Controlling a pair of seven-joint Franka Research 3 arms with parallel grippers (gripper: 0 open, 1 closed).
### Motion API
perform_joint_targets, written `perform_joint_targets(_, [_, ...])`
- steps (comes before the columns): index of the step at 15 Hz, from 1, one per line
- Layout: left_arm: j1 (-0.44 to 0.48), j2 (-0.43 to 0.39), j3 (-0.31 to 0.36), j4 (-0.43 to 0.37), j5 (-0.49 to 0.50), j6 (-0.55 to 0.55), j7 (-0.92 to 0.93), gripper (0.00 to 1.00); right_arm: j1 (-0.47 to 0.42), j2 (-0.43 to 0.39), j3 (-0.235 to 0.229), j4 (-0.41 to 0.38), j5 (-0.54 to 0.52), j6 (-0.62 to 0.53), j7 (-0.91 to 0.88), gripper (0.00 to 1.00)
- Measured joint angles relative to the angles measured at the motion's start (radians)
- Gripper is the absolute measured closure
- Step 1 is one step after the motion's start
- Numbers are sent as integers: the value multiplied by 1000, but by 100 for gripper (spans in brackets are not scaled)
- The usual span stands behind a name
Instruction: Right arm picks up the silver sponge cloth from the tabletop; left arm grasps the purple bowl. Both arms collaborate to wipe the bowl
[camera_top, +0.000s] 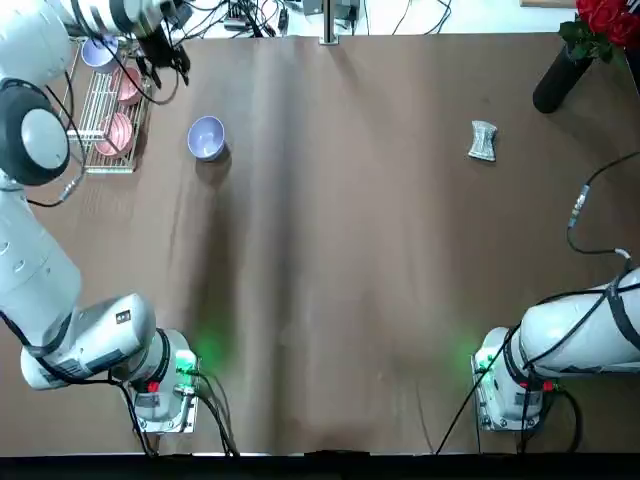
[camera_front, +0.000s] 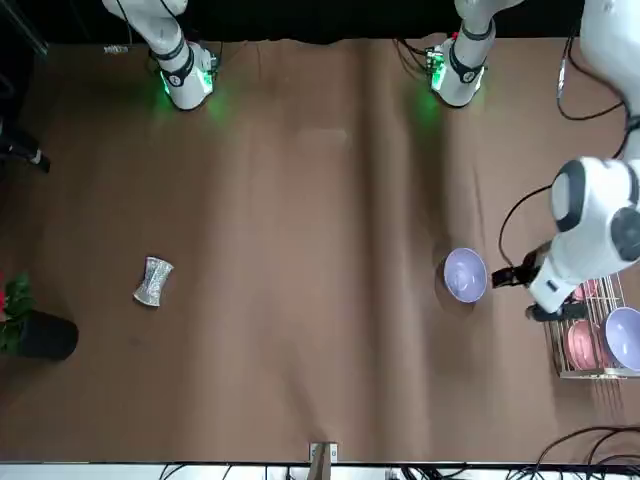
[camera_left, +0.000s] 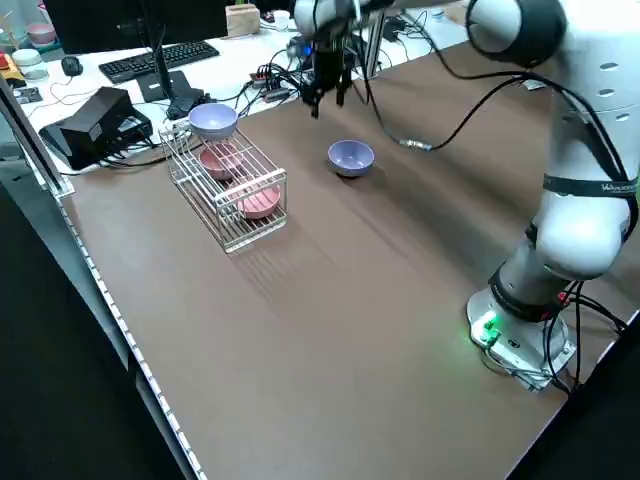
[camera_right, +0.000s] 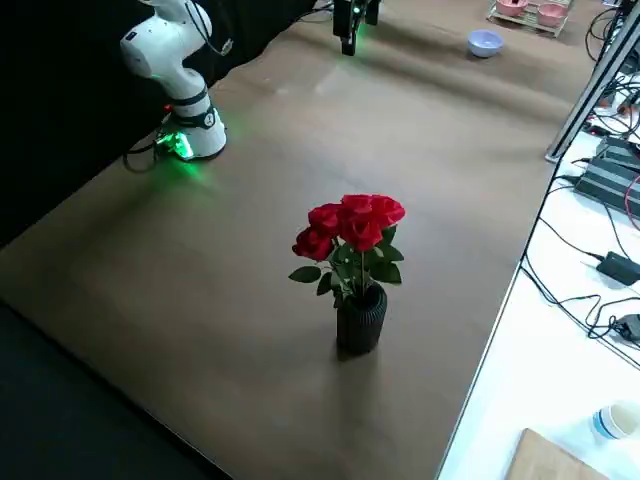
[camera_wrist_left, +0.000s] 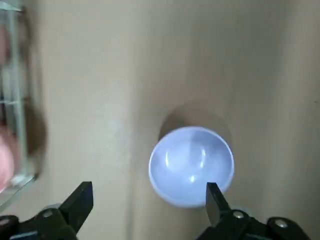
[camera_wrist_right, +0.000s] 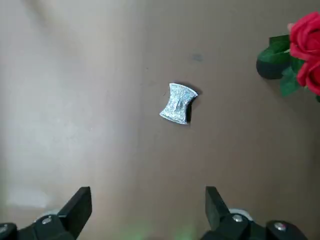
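While the silver sponge cloth (camera_top: 482, 141) lies on the brown tabletop (camera_top: 340, 250) toward the robot's right, near the black ribbed vase (camera_right: 361, 322) of red roses (camera_right: 352, 225), the purple bowl (camera_top: 206, 138) sits upright on the left part of the table, just beside the wire dish rack (camera_left: 228, 190). The left gripper (camera_wrist_left: 150, 200) hangs above the table close to the purple bowl and the rack, its two fingers spread wide with nothing between them; it touches neither the bowl nor the rack. The right gripper (camera_wrist_right: 149, 200) is over the right side of the table, its fingers also wide apart and holding nothing, and the cloth lies apart from them. Inside the rack are pink bowls (camera_left: 258, 201), and another lavender bowl (camera_left: 213, 120) rests on its upper level.
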Motion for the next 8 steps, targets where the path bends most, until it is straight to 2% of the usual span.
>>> perform_joint_targets(1, [0,-24,-6,41,0,-75,0,0,-25,-26,46,-37,-15,16,2,0])
perform_joint_targets(3, [0,-54,-21,135,0,-215,0,0,-44,-62,82,-88,-31,25,5,0])
perform_joint_targets(6, [0,-104,-34,232,0,-323,0,0,-80,-75,86,-115,-59,27,4,0])
perform_joint_targets(8, [-4,-148,-36,241,0,-329,0,0,-89,-75,86,-118,-69,29,4,0])
